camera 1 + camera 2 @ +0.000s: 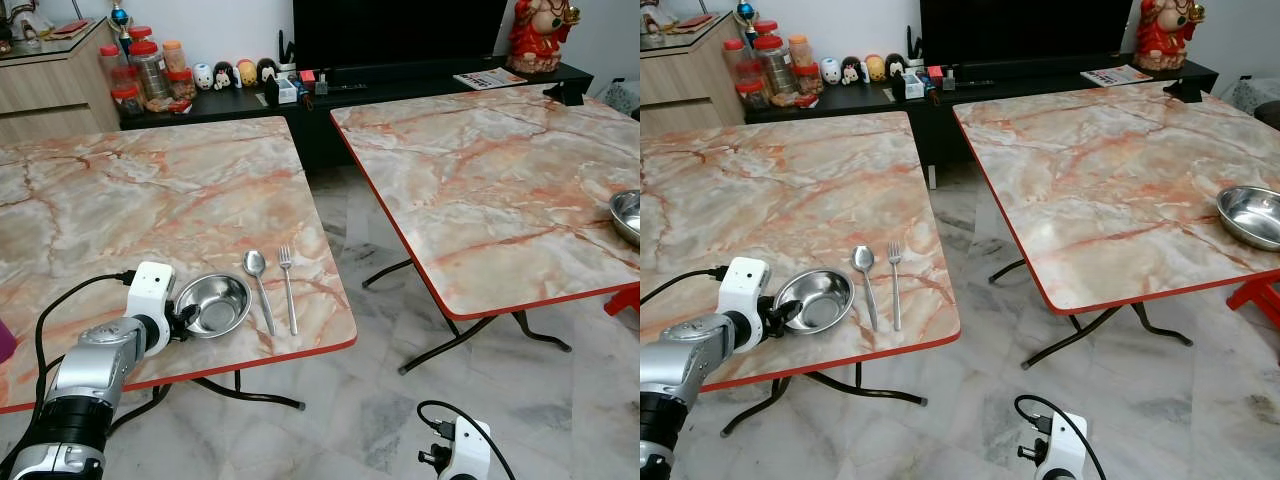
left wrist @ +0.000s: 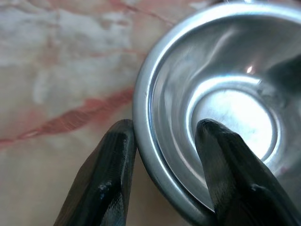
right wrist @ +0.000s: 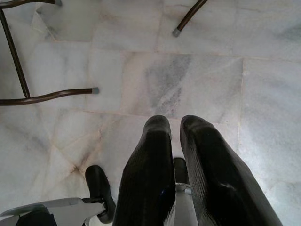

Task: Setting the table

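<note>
Fingers first: the left gripper [image 2: 162,141] has its two black fingers [image 2: 106,183] open astride the rim of the small round stainless-steel bowl [image 1: 213,304], one finger outside the wall, the other inside the shiny basin. That bowl sits on the near marble-patterned tabletop with the red edge [image 1: 150,200], close to its front edge, and the silver left arm [image 1: 90,375] reaches up to it from the bowl's near left.

Just right of the bowl lies a steel spoon [image 1: 258,285], bowl end pointing away from the robot, and right beside that a steel fork [image 1: 288,288], tines also pointing away. Spoon and fork lie parallel, close together but not touching.

Down low, right of the bowl and nearer the robot, the right gripper [image 3: 175,141] hangs over the pale marble-tiled floor [image 3: 211,70], its fingers pressed close together with nothing between them. Dark curved metal table legs [image 3: 47,96] rest on the tiles ahead of it.

Further right of the bowl, across a gap of floor, a second marble-patterned tabletop [image 1: 500,190] carries a second, wider steel bowl [image 1: 1250,215] at its right edge.

Well beyond the bowl, a long black low cabinet [image 1: 400,85] holds red-lidded plastic jars [image 1: 150,70], a row of small figurines [image 1: 235,73] and a red seated statue [image 1: 540,35].
</note>
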`<state>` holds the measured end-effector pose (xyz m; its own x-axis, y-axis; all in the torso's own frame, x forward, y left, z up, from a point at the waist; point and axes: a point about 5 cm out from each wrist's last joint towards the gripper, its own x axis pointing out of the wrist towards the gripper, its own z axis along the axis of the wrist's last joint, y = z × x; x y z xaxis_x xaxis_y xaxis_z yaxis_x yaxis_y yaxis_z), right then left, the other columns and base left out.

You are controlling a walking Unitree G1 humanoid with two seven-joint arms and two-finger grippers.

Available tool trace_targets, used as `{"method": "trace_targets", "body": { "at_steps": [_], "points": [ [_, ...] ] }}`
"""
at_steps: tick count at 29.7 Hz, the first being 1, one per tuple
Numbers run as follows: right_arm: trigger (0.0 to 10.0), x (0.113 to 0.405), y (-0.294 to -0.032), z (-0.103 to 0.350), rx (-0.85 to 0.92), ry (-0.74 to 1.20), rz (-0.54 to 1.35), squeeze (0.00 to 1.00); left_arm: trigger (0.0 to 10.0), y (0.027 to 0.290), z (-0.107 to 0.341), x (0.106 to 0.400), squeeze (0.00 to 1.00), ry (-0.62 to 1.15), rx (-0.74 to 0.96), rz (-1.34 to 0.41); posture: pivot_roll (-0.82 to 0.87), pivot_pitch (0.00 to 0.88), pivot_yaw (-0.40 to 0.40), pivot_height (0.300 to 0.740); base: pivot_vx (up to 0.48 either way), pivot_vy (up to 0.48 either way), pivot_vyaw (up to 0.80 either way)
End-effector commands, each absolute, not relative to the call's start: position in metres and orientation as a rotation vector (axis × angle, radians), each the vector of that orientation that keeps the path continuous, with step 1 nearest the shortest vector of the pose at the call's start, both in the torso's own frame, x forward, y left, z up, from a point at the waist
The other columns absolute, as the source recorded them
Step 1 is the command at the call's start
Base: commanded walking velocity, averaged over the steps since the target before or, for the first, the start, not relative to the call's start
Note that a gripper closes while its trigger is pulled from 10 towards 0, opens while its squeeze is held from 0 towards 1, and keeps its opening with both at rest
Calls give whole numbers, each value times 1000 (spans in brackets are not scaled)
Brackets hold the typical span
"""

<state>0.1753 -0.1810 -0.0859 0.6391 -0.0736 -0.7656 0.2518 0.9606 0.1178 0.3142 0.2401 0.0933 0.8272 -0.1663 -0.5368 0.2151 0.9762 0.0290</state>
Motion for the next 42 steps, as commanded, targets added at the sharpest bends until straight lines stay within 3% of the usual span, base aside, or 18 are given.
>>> {"method": "trace_targets", "body": {
  "at_steps": [1, 7, 8, 10, 11, 31, 42],
  "points": [
    [10000, 176, -181, -86, 234, 860, -198, 0, 10000, 235, 92, 313, 0, 582, 90, -238, 39, 0, 31, 740, 0, 0, 0],
    [10000, 176, -180, -86, 236, 861, -199, 0, 10000, 227, 87, 311, 0, 617, 61, -266, 39, 0, 33, 740, 0, 0, 0],
    [10000, 175, -180, -86, 236, 861, -199, 0, 6196, 225, 87, 311, 0, 616, 57, -268, 39, 0, 34, 740, 0, 0, 0],
    [10000, 175, -180, -86, 236, 861, -199, 0, 6196, 224, 87, 311, 0, 613, 54, -269, 39, 0, 34, 740, 0, 0, 0],
    [10000, 176, -180, -86, 236, 861, -200, 0, 0, 224, 88, 312, 0, 599, 49, -262, 39, 0, 34, 740, 0, 0, 0],
    [10000, 176, -180, -86, 228, 864, -195, 0, 0, 233, 91, 311, 0, 564, -55, -193, 43, 0, 25, 740, 0, 0, 0],
    [10000, 177, -181, -85, 223, 862, -191, 0, 0, 234, 85, 309, 0, 483, -342, -139, 41, 0, 17, 740, 0, 0, 0]
  ]
}}
